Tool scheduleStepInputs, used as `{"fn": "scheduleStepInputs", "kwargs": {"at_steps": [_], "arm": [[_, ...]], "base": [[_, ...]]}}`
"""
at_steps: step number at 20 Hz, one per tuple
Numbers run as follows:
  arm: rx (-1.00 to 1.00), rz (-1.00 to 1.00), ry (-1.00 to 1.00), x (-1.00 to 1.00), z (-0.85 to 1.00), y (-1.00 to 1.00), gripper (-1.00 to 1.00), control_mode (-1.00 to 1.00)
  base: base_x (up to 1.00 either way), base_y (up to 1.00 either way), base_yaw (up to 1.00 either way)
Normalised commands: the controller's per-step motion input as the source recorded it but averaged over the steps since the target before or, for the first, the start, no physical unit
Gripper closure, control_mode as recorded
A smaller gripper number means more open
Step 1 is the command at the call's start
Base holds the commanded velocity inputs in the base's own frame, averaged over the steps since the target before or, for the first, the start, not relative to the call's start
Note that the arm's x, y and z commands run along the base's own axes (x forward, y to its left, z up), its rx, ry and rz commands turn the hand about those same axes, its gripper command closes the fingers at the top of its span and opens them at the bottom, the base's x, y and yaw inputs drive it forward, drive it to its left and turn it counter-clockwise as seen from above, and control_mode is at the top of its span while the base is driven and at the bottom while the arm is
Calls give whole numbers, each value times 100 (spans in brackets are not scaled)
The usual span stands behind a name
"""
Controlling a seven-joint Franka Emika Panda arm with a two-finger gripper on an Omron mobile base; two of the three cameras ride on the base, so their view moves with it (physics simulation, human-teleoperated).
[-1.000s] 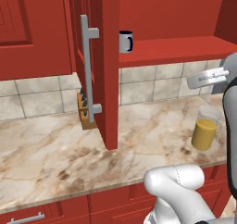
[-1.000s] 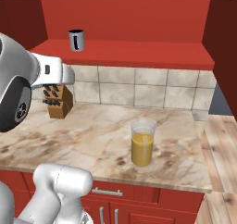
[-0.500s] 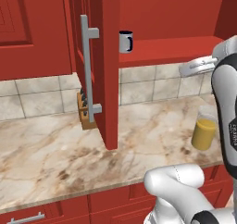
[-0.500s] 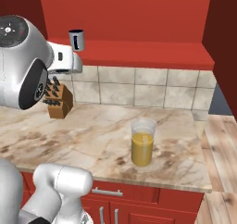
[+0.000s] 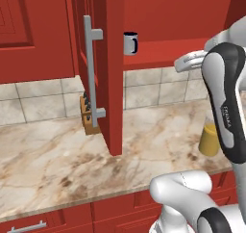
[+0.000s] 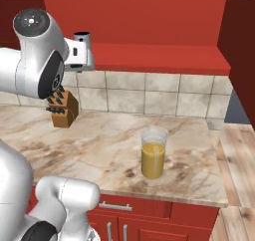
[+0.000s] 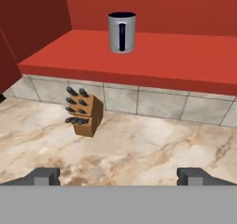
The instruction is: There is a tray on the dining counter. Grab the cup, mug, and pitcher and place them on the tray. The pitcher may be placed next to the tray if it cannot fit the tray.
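Raised since earlier, empty hand [image 7: 118,176] spread wide, facing one grey dark-handled mug [image 7: 122,32] on red cabinet shelf [image 7: 152,56], one wooden knife block [image 7: 83,111] on marble worktop [image 7: 139,146] below, one glass pitcher of orange liquid [image 6: 153,153] aside.

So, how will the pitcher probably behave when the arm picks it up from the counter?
The pitcher looks like clear glass, so it is probably stiff, smooth and somewhat slippery. It is about three-quarters full of orange liquid, so likely heavy for its size, and tilting could spill through the open top. It stands upright on a flat base, so it should not roll.
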Motion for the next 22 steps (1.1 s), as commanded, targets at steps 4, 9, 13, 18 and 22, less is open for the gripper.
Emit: {"fn": "scheduleStepInputs", "kwargs": {"at_steps": [4,9,13,18,22], "arm": [[0,0,8,50,0,12,-100,-100],[0,0,6,47,0,12,-100,-100],[0,0,0,31,0,9,-100,-100],[0,0,0,17,0,4,-100,-100],[0,0,-1,11,0,10,-100,-100]], "base": [[0,0,0],[0,0,0],[0,0,0],[0,0,0],[0,0,0]]}}
